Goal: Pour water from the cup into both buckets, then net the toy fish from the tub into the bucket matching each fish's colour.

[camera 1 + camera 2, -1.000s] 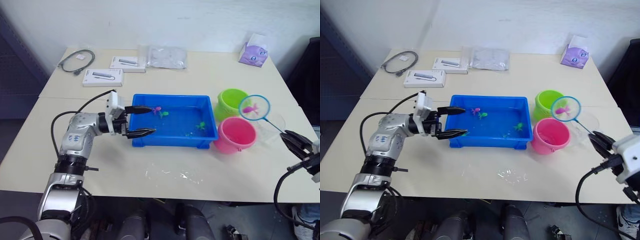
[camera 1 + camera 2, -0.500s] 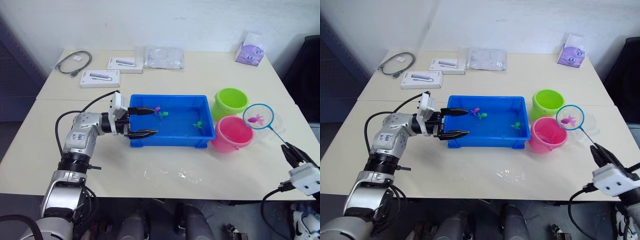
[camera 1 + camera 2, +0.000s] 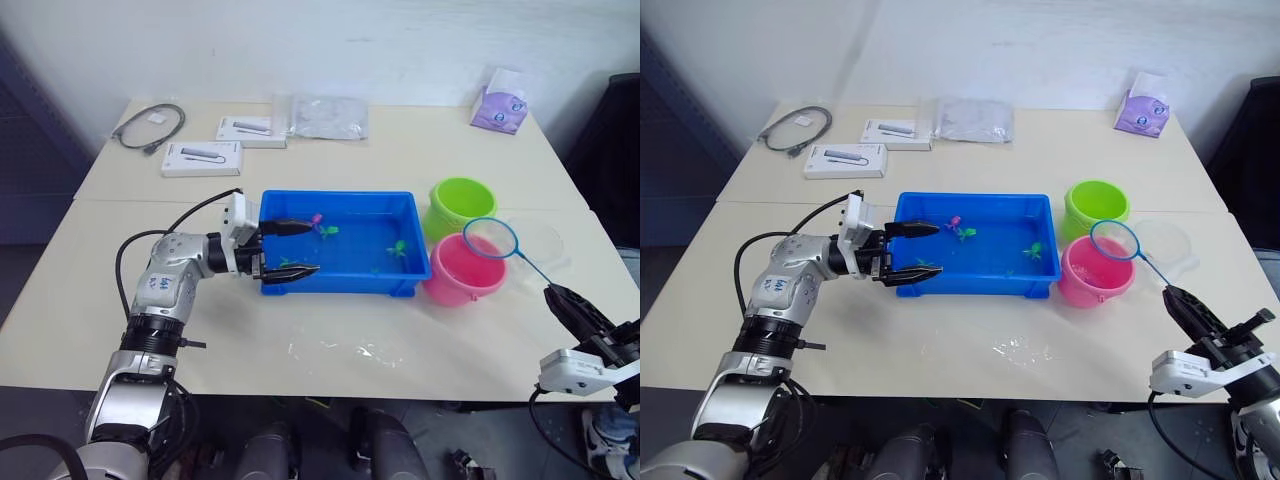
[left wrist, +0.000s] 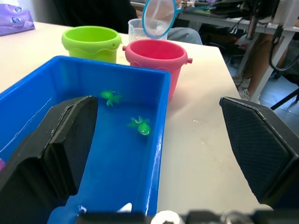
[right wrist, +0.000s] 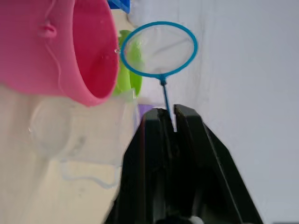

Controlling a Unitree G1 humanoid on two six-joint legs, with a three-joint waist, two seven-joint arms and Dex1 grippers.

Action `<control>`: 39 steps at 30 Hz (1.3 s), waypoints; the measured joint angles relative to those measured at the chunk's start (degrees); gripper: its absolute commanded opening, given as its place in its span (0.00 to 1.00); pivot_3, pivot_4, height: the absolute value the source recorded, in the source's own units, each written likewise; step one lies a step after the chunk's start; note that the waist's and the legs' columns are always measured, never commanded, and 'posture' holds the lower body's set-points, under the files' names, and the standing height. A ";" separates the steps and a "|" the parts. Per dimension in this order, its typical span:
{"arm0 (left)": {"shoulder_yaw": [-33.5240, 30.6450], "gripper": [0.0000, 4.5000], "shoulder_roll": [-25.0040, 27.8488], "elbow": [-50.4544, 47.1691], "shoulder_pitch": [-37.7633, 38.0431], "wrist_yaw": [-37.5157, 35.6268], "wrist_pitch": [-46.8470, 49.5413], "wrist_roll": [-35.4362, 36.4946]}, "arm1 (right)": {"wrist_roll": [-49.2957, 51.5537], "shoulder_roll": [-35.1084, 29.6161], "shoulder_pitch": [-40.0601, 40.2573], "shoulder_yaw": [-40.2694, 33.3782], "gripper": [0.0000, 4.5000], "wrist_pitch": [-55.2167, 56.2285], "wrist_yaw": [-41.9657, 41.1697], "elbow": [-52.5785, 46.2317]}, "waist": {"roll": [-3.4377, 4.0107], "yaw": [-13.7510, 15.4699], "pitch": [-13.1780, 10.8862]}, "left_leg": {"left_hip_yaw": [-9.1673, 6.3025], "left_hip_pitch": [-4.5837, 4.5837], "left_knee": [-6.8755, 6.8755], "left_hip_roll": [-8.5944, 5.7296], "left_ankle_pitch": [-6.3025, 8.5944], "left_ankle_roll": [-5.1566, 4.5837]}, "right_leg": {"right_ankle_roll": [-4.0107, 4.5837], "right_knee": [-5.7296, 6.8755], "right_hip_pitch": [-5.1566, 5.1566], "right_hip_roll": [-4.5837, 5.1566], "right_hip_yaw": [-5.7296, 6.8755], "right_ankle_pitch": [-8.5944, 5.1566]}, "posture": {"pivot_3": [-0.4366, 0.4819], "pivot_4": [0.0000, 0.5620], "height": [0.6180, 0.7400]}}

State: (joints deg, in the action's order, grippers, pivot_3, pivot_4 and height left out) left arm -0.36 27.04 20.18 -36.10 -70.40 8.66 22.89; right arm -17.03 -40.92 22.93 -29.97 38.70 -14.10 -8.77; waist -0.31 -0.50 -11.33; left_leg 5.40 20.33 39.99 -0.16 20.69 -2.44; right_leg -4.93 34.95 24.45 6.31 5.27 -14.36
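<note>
The blue tub (image 3: 340,283) holds water, a pink fish (image 3: 315,218) and green toy fish (image 3: 398,248). My left gripper (image 3: 292,247) is open at the tub's left end, one finger over the water and one along the front rim. To the tub's right stand the green bucket (image 3: 460,205) and the pink bucket (image 3: 462,272). My right gripper (image 5: 168,116) is shut on the net's thin handle. The net's blue hoop (image 3: 490,238) hangs over the pink bucket's far rim with nothing in it. The clear cup (image 3: 538,245) stands just right of the buckets.
At the table's back lie a coiled cable (image 3: 150,122), two white boxes (image 3: 205,157), a clear bag (image 3: 328,115) and a purple pack (image 3: 500,105). Spilled water (image 3: 345,350) glistens on the table in front of the tub.
The net has swung left from beside the pink bucket to over it, and the pink fish that lay in it is gone from the hoop. The left gripper has stayed put.
</note>
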 measured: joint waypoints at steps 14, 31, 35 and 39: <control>-8.31 1.00 8.37 1.65 7.87 0.75 -3.67 0.28 | 64.02 -7.54 -28.01 23.68 0.00 -73.39 -4.27 -25.95 | -0.03 0.36 0.02 | -0.14 0.09 0.08 0.05 0.04 0.01 | 0.20 0.03 0.17 0.28 0.10 0.01 | 0.48 0.27 1.00; -10.37 1.00 8.89 -5.62 13.54 4.92 -3.44 0.68 | 56.17 5.39 -59.21 36.23 0.00 -98.83 1.21 -5.38 | -0.04 0.30 0.04 | -0.06 1.07 0.12 -0.03 0.00 -0.10 | 0.13 0.22 0.95 0.24 0.86 0.08 | 0.48 0.27 1.00; -10.99 1.00 9.43 -6.76 14.90 5.63 -2.81 1.25 | 54.00 7.29 -61.69 36.15 0.00 -100.19 1.04 -3.54 | -0.04 0.26 0.04 | -0.06 1.07 0.13 -0.03 0.00 -0.10 | 0.12 0.21 0.96 0.24 0.86 0.08 | 0.48 0.27 1.00; -11.11 1.00 9.51 -8.31 15.49 6.48 -2.31 1.55 | 52.39 9.98 -64.22 35.82 0.00 -104.59 2.06 -1.45 | -0.04 0.22 0.04 | -0.07 1.06 0.12 -0.02 0.00 -0.09 | 0.12 0.23 0.96 0.24 0.84 0.08 | 0.48 0.27 1.00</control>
State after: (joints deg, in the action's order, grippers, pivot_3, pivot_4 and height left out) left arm -11.47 36.55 11.87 -20.61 -63.92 6.34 24.43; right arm 35.36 -30.94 -41.28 5.85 -65.88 -12.04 -10.22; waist -0.35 -0.28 -11.29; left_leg 5.33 21.39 40.11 -0.18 20.70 -2.53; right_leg -4.81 35.18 25.41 6.56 6.11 -14.28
